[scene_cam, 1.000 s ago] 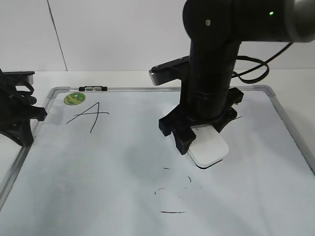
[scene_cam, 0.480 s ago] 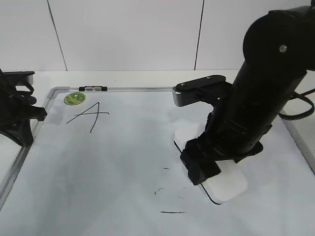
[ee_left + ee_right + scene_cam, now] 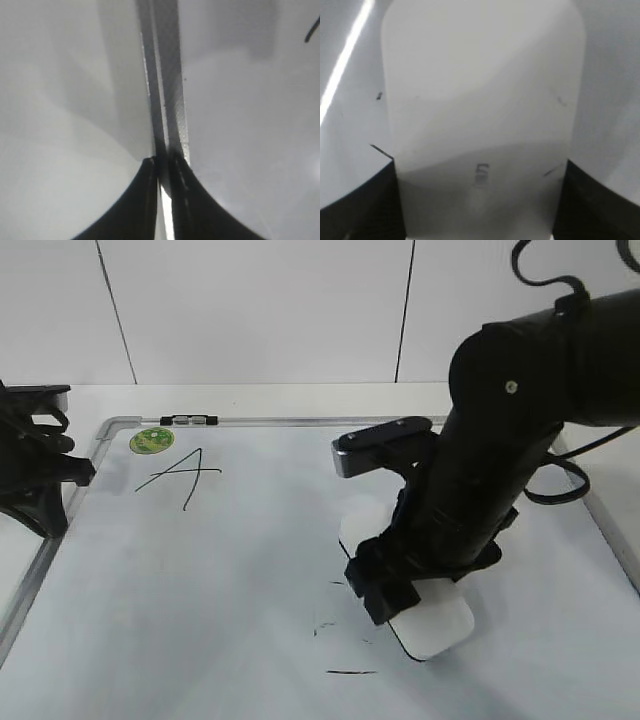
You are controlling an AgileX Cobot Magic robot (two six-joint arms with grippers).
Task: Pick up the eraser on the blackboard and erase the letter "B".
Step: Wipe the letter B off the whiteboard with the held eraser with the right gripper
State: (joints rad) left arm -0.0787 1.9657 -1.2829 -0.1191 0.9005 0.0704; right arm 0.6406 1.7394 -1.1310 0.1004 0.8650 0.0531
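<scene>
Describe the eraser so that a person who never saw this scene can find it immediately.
Look at the blackboard, the large pale board with a grey frame. Near its lower middle, the right pincer presses the eraser flat on the surface. It is the only smooth white rounded block there.

board left/centre: open blackboard [image 3: 230, 570] surface between the letter "A" [image 3: 180, 475] and the right arm, nothing standing on it
board right-centre: blocked by right pincer [image 3: 415, 605] clamped on the eraser [image 3: 435, 625], arm overhead
left edge: left pincer [image 3: 35, 475] parked over the frame, jaws nearly together
top rail: small marker [image 3: 190, 420] and green sticker [image 3: 152, 440], low
far side: wall just behind the desk [image 3: 250, 398]
</scene>
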